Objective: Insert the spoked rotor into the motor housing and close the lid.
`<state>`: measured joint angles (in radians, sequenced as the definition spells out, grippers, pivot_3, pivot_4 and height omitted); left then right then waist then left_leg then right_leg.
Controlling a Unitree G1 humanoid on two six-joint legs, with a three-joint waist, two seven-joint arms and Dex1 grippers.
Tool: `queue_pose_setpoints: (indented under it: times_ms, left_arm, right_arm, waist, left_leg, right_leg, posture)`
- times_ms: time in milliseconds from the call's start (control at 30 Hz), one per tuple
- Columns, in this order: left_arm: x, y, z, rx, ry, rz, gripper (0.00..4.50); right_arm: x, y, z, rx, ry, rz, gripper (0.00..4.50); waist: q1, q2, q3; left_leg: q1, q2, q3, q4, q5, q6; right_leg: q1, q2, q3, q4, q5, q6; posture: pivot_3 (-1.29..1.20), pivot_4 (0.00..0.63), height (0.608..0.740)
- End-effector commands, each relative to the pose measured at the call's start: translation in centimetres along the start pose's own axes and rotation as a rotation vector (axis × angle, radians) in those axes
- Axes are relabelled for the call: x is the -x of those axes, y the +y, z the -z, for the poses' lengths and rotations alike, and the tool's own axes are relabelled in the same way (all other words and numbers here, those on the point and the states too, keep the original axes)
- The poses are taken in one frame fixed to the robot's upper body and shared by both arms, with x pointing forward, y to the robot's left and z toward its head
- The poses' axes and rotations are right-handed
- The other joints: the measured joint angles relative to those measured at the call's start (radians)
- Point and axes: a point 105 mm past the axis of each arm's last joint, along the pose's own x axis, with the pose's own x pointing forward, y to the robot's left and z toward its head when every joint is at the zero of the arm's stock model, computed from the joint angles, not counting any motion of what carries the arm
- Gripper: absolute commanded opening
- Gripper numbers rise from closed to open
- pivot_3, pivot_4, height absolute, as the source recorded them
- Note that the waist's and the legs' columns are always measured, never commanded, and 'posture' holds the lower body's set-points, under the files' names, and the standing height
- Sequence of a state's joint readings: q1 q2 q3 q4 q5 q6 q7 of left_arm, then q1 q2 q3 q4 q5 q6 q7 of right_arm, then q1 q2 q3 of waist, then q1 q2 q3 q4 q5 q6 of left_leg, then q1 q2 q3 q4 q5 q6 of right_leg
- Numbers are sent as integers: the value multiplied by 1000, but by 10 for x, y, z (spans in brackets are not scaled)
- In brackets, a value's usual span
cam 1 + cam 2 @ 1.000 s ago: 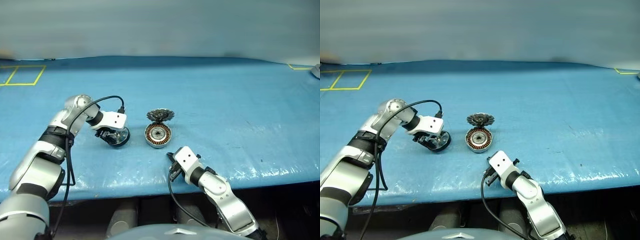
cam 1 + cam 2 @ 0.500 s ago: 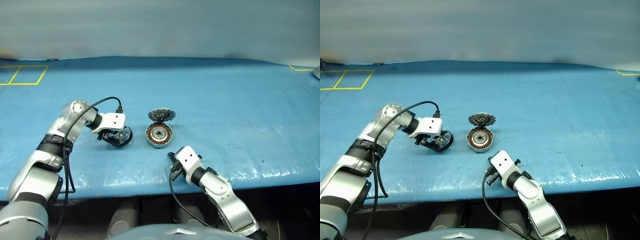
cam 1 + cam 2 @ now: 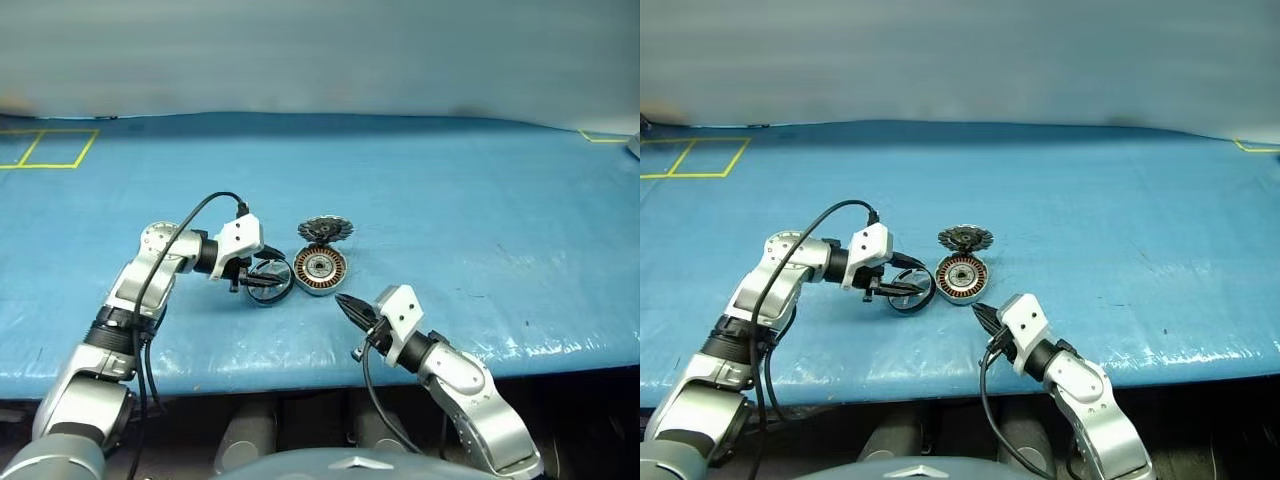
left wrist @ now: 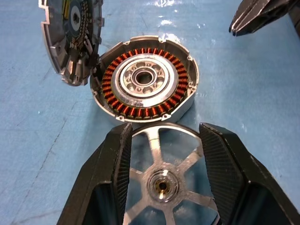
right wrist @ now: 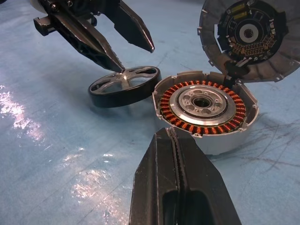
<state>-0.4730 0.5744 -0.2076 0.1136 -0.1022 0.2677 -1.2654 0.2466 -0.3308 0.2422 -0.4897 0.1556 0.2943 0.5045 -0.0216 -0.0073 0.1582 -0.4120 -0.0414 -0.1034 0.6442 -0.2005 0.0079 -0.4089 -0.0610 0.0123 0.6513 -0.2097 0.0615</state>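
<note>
Spoked rotor [image 5: 124, 86] tilted just beside motor housing [image 5: 205, 111] on blue counter [image 3: 480, 200], left gripper [image 4: 161, 154] part open over rotor, lid [image 5: 249, 38] standing open, hinged at housing's far edge, right gripper [image 5: 174, 140] clenched, empty, near housing

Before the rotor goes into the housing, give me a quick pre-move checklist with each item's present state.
1. Spoked rotor within reach of the left gripper: ok, it lies under the open fingers, tilted against the motor housing.
2. Firm grip on the rotor: not ok, in the right wrist view one fingertip rests on a spoke and the other is clear above.
3. Housing cavity free: ok, copper windings and centre bearing exposed.
4. Lid out of the way: ok, standing open at the housing's far edge.
5. Right gripper clear: ok, shut, beside the housing, not touching.
</note>
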Motion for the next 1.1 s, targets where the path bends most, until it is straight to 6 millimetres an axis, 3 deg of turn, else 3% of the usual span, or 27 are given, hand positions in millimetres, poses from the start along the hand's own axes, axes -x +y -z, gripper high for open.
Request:
queue_pose_setpoints:
  times_ms: [33,167,467,1100]
  left_arm:
    - [7,-1,2,-65,63,-13,2373]
    - [13,2,20,-90,195,-15,2373]
    - [18,18,10,-147,224,-33,2373]
    - [2,15,13,-267,322,146,2373]
  right_arm:
    - [0,-1,-8,25,-23,9,0]
    - [-2,-5,-6,35,-12,44,0]
    - [-6,-10,-1,59,10,73,0]
    - [-8,-8,10,71,55,101,0]
  waist:
    - [0,0,0]
    - [-1,1,0]
    - [10,0,0]
    - [8,0,1]
  left_leg:
    - [0,0,0,0,0,0]
    - [1,1,1,-1,0,0]
    - [-1,0,1,-1,0,0]
    - [-1,0,2,-2,0,0]
  right_leg:
    - [0,0,0,0,0,0]
    - [-1,0,0,0,0,-1]
    - [-1,0,0,-1,0,-1]
    - [-1,0,0,-1,0,-1]
  posture:
    - [0,150,740]
    - [0,150,740]
    - [0,150,740]
    - [0,150,740]
